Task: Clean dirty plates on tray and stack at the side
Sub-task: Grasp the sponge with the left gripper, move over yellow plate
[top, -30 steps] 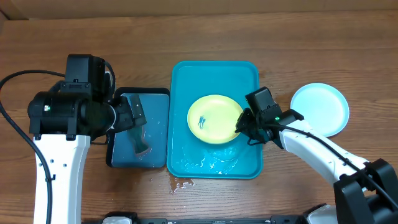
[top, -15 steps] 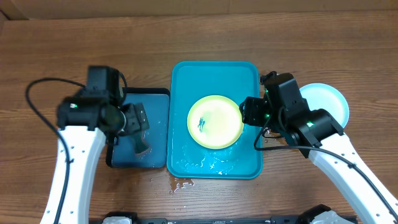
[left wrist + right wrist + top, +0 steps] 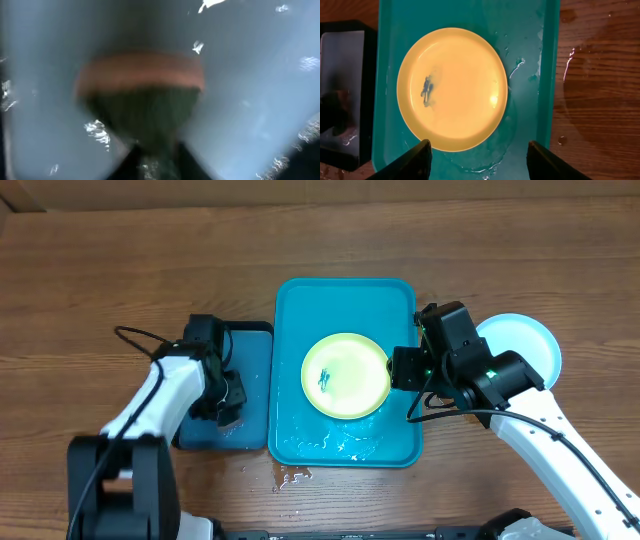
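The yellow-green plate (image 3: 346, 375) is lying flat in the middle of the teal tray (image 3: 345, 295), with a dark blue smear (image 3: 426, 90) showing just left of its centre. Water (image 3: 340, 442) is pooling on the tray along the plate's near side, and a small puddle (image 3: 293, 475) is sitting on the tabletop (image 3: 100, 260) just in front of the tray. The right gripper (image 3: 479, 145) is hovering over the tray at the plate's right edge, released, its fingers spread wide with nothing between them. The light-blue plate (image 3: 525, 350) is resting on the tabletop to the right of the tray, apart from the yellow-green one and partly covered by the right arm (image 3: 520, 415). The left gripper (image 3: 228, 398) is reaching down into the smaller black-rimmed blue tray (image 3: 250, 355), which is sitting just beside the teal tray on its left. Seen up close, a blurred lump (image 3: 140, 100), pinkish-brown above and dark green below, is lying on a wet pale surface. I cannot tell whether that gripper is clenching it
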You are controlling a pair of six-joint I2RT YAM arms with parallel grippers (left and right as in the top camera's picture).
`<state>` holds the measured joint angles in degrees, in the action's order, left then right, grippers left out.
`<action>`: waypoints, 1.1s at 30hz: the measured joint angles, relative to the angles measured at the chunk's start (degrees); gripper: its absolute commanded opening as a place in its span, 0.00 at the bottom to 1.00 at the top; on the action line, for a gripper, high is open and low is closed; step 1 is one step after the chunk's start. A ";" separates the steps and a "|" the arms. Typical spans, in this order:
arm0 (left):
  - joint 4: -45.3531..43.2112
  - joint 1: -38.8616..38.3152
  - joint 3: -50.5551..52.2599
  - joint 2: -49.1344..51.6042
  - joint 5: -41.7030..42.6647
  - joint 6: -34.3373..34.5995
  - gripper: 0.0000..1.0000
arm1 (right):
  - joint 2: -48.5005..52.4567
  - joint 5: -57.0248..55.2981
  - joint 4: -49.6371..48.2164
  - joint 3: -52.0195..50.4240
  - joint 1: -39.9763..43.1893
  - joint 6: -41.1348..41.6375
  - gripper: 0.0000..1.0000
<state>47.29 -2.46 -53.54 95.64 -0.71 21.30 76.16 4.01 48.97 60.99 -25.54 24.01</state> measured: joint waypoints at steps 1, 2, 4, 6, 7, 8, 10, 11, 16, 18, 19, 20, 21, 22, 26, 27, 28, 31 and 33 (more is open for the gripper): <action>-0.42 0.00 0.00 1.38 0.07 -0.26 0.04 | 0.13 0.04 0.02 0.00 0.00 -0.07 0.62; -0.50 0.13 -0.07 2.10 0.28 -0.17 0.04 | 0.22 0.04 0.02 0.00 0.00 -0.04 0.62; -0.24 0.37 -0.28 2.25 0.79 -0.17 0.04 | 0.33 -0.07 0.02 0.00 0.00 -0.09 0.62; 0.94 0.46 -0.92 2.32 1.18 -0.13 0.04 | 0.33 -0.83 -0.11 0.00 0.02 -0.02 0.62; 1.99 0.46 -1.40 2.32 1.46 -0.13 0.04 | 0.37 -1.42 -0.31 0.00 0.07 0.15 0.62; 3.91 0.46 -2.40 2.34 1.88 -0.13 0.04 | 0.44 -1.88 -0.46 0.00 0.20 0.37 0.63; 7.63 0.44 -4.63 2.32 2.64 -0.13 0.04 | 0.98 -2.60 -1.40 0.00 1.03 0.76 0.63; 9.62 0.42 -6.12 2.32 2.95 -0.13 0.04 | 1.44 -2.80 -2.01 0.00 1.70 0.87 0.63; 16.02 -0.22 -16.41 -0.85 3.76 -0.76 0.04 | 7.85 1.22 -7.96 -0.02 4.83 -3.89 0.63; 17.86 -1.11 -20.57 -2.89 3.74 -1.22 0.04 | 11.98 3.96 -9.27 -0.02 4.87 -6.32 0.62; 18.45 -1.64 -22.12 -3.74 3.72 -1.53 0.04 | 13.57 4.68 -9.55 -0.02 4.85 -6.93 0.61; 19.30 -2.25 -23.82 -4.63 3.72 -1.86 0.04 | 15.80 5.51 -9.88 -0.02 4.81 -7.61 0.58; 19.61 -2.60 -24.59 -5.05 3.72 -1.99 0.04 | 17.66 6.08 -10.19 -0.02 4.81 -8.04 0.51; 20.00 -3.17 -25.44 -5.51 3.72 -2.05 0.04 | 19.87 6.62 -10.43 -0.02 4.81 -8.55 0.44; 20.46 -4.28 -25.68 -5.51 3.74 -2.08 0.04 | 27.12 7.85 -10.54 -0.02 4.81 -9.77 0.16; 20.44 -4.61 -25.68 -5.51 3.72 -2.08 0.04 | 27.87 7.87 -10.47 -0.02 4.81 -9.42 0.15; 20.37 -5.01 -25.68 -5.51 3.72 -2.08 0.04 | 28.81 8.66 -10.43 -0.02 4.83 -9.66 0.11; 18.78 -6.93 -25.68 -5.51 4.24 -2.08 0.04 | 28.81 9.49 -10.51 0.00 4.81 -9.33 0.04; 17.00 -8.63 -25.68 -5.46 4.96 -2.05 0.04 | 28.76 9.79 -10.36 0.09 4.85 -8.00 0.04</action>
<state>64.29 -11.09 -79.22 90.17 4.25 19.25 104.92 13.80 38.61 61.08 -20.69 16.01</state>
